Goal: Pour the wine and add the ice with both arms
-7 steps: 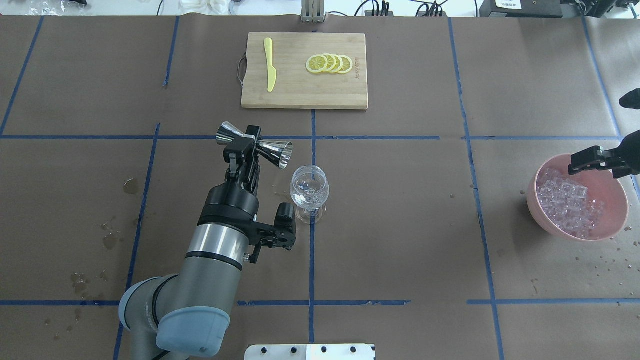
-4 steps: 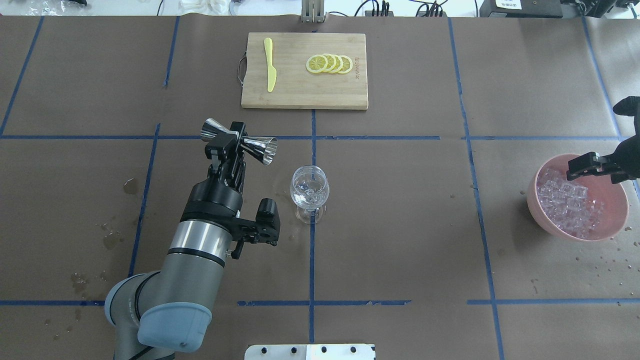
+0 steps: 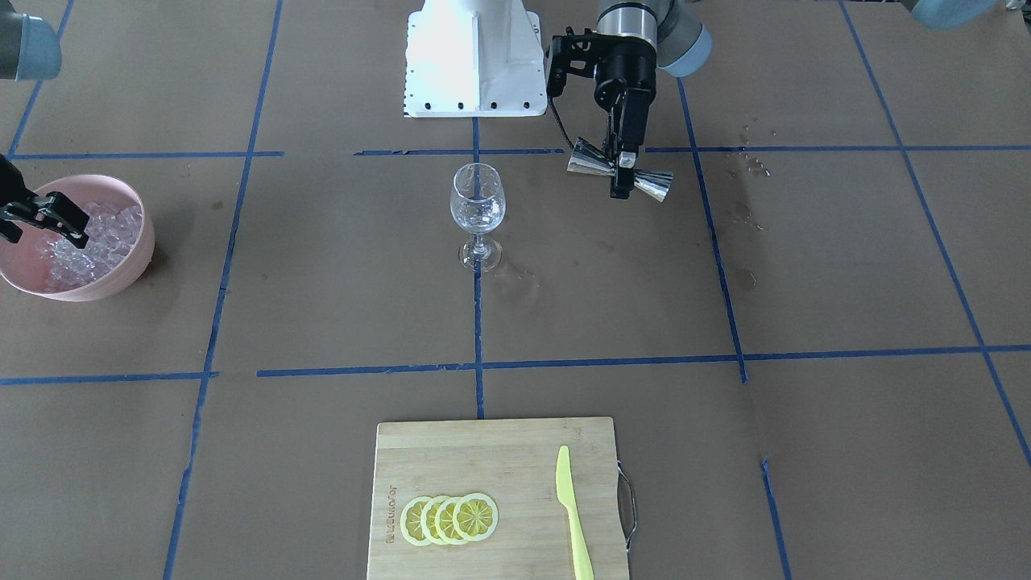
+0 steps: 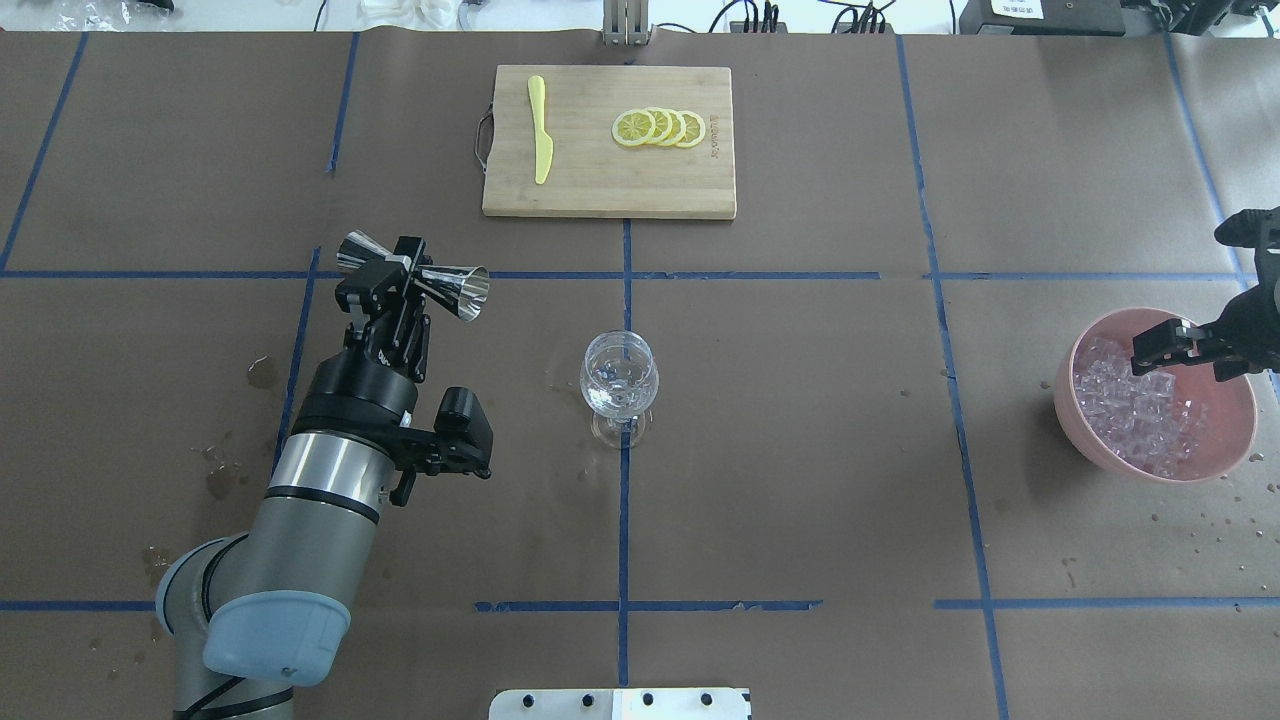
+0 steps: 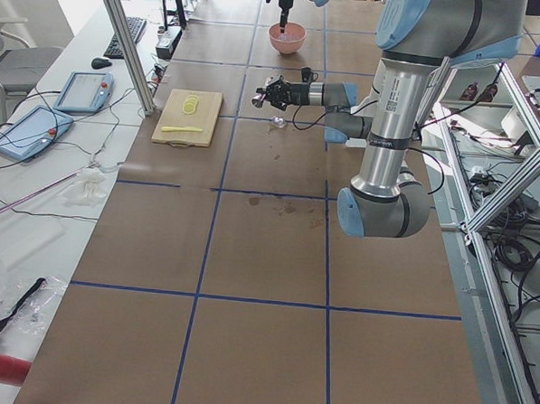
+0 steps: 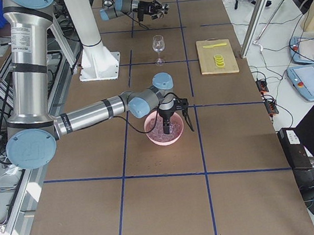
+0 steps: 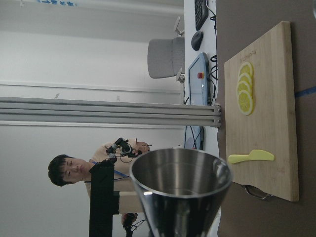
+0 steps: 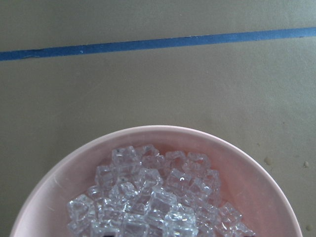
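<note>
Noted left arm (image 4: 320,490) entering at near-left corner of desk (image 4: 800,450), reaching away from base. Found left hand (image 4: 398,272) clenched on waist of steel jigger (image 4: 458,290). Jigger held on its side above desk, wide mouth turned toward robot's right, well apart from stemmed glass (image 4: 619,378). Logged wet spots (image 4: 262,372) on desk paper just left of that arm.

Recorded glass upright near desk centre, foot on blue tape line. Whether any wine in its bowl, and to what level, not readable.

At similar depth, far right: pink bowl (image 4: 1228,395) heaped with ice (image 4: 1135,410). Located all visible ice inside this bowl. Saw right hand (image 4: 1163,345) released, fingers apart, pointing down over bowl, tips low above cubes. Contact with ice not determinable.

Farthest, at desk centre: bamboo cutting board (image 4: 600,190) lying flat. Counted four overlapping lemon slices (image 4: 660,127) on it in a row. Noted yellow-green knife (image 4: 541,130) lying apart to their left.
</note>
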